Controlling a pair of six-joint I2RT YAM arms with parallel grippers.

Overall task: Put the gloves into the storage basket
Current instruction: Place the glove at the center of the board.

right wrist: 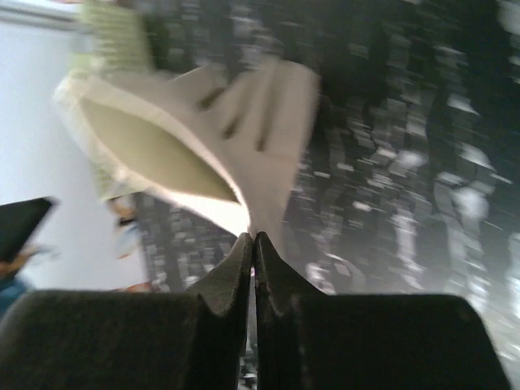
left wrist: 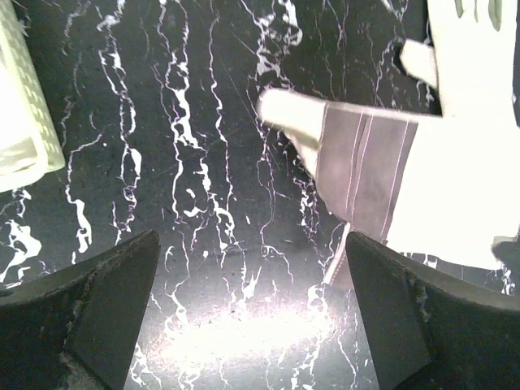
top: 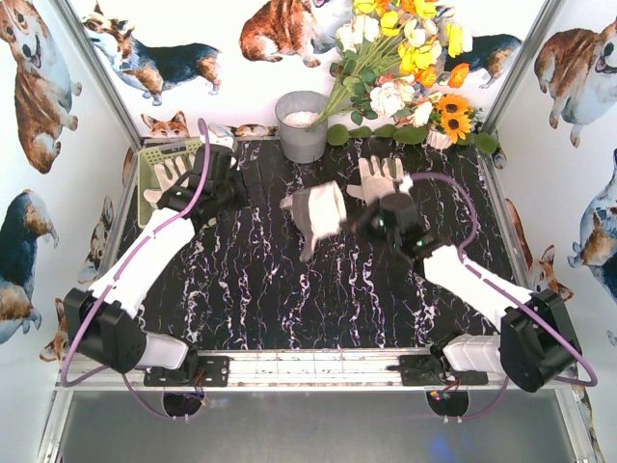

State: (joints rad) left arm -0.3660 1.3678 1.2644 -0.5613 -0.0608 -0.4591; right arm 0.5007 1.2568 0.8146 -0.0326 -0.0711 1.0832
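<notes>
The pale yellow-green storage basket stands at the table's far left with one glove lying in it. My left gripper is open and empty just right of the basket; in its wrist view the basket's corner shows at the left. My right gripper is shut on a glove and holds it above the table's middle. That glove hangs from the closed tips in the right wrist view, blurred, and shows in the left wrist view. Another glove lies flat behind the right gripper.
A round grey bucket stands at the back centre. Artificial flowers fill the back right. Corgi-print walls close in three sides. A metal rail runs along the near edge.
</notes>
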